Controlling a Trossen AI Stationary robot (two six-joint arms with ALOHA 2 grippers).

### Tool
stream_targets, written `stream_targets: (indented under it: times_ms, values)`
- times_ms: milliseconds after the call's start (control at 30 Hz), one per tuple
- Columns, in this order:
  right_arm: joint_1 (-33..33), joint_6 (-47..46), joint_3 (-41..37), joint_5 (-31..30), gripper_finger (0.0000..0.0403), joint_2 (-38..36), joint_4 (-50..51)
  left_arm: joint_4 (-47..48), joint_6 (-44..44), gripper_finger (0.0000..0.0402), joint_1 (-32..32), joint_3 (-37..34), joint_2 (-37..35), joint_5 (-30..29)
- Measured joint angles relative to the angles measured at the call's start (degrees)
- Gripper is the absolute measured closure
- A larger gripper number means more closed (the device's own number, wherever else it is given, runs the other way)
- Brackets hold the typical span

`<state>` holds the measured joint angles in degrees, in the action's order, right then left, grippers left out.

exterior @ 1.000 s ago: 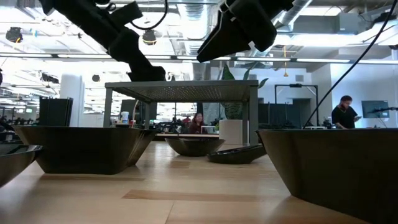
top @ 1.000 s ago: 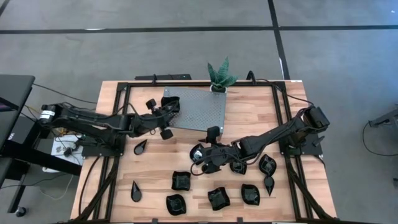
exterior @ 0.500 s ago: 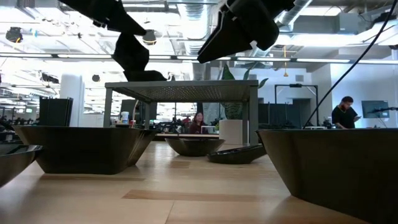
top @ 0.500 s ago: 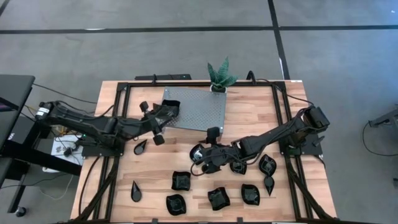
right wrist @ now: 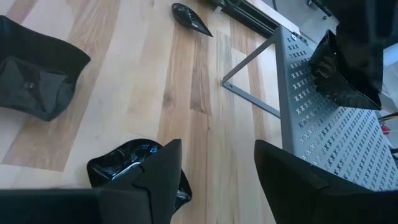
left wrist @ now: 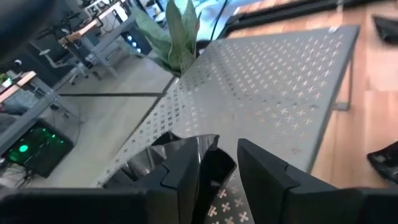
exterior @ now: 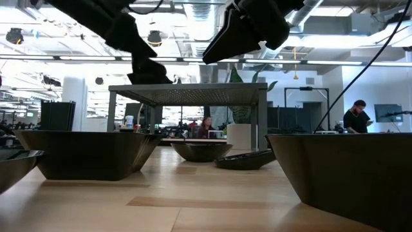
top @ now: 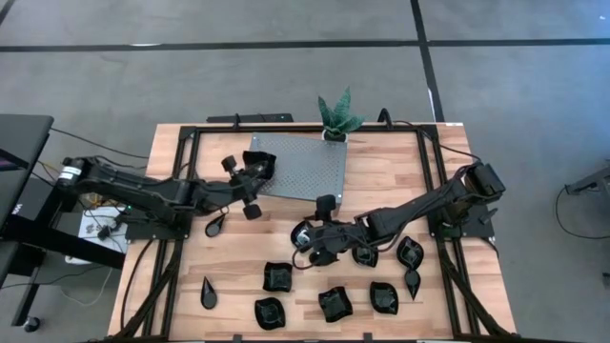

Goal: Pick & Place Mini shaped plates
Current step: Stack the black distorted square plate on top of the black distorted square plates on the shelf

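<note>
Several glossy black mini plates lie on the near half of the wooden table, among them a square one (top: pixel 277 277) and a teardrop one (top: pixel 215 225). My left gripper (top: pixel 257 171) is at the left corner of the grey perforated platform (top: pixel 305 167), shut on a black plate (top: pixel 264 163). My right gripper (top: pixel 307 238) hangs open at mid-table over a roundish plate (right wrist: pixel 130 165). One finger (right wrist: pixel 163 174) stands above that plate's rim, and it does not touch. My left gripper pinches the plate's near rim (left wrist: pixel 211 163) between its two fingers (left wrist: pixel 180 180). They come from the table's left, slanting a little downward. The plate (right wrist: pixel 345 71) sits tilted over the platform's left corner. Whether its lower edge touches the platform cannot be told.
A green potted plant (top: pixel 336 116) stands at the platform's far edge. Black frame rails (top: pixel 181 162) run along the table's left and right sides. More plates (top: pixel 384 296) crowd the near right, and bare wood lies near the left front.
My left gripper, still holding the plate, drew back a little toward the table's left and near edge. It then came forward again to the platform's left corner. The plate moved with it.
</note>
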<state>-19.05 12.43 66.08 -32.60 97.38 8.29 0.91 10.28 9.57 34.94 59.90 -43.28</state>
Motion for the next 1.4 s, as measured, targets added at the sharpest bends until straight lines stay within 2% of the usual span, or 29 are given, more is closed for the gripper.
stream_targets:
  times_ms: [200, 400, 733, 800, 933, 1033, 1200, 1400]
  values:
    - [0.1, 0.0, 0.0, 0.0, 0.0209, 0.0, 0.0, -1.6, 3.0, 0.0286, -1.3, 0.0, 2.8, 0.0]
    - [0.2, 0.1, 0.0, 0.0, 0.0203, 0.0, -0.2, -3.5, 4.9, 0.028, -0.6, 0.0, 1.9, 0.0]
    - [0.5, 0.1, 0.0, 0.2, 0.0204, 0.1, -0.6, -4.2, 4.9, 0.0205, 0.2, 0.0, 1.3, 0.2]
    - [0.3, 0.1, 0.0, 0.2, 0.0204, 0.1, -0.6, -6.5, 4.8, 0.0201, 2.1, 0.0, 1.3, 0.5]
    - [0.3, -0.2, 0.0, 1.0, 0.0202, 0.1, -0.6, -11.1, 4.6, 0.0203, 7.6, 0.0, 1.3, 5.2]
    - [0.3, -1.3, 0.0, 1.9, 0.0202, 0.2, -0.6, -11.8, 2.9, 0.0212, 12.4, 0.0, 1.3, 5.6]
    - [0.3, -4.0, 0.0, 5.9, 0.0202, 0.2, -0.6, -11.7, -5.0, 0.0231, 20.3, 0.0, 1.3, 5.5]
    - [0.3, -5.3, 0.0, 7.3, 0.0205, 0.2, -0.6, -11.6, -17.3, 0.0257, 28.3, 0.0, 1.3, 6.3]
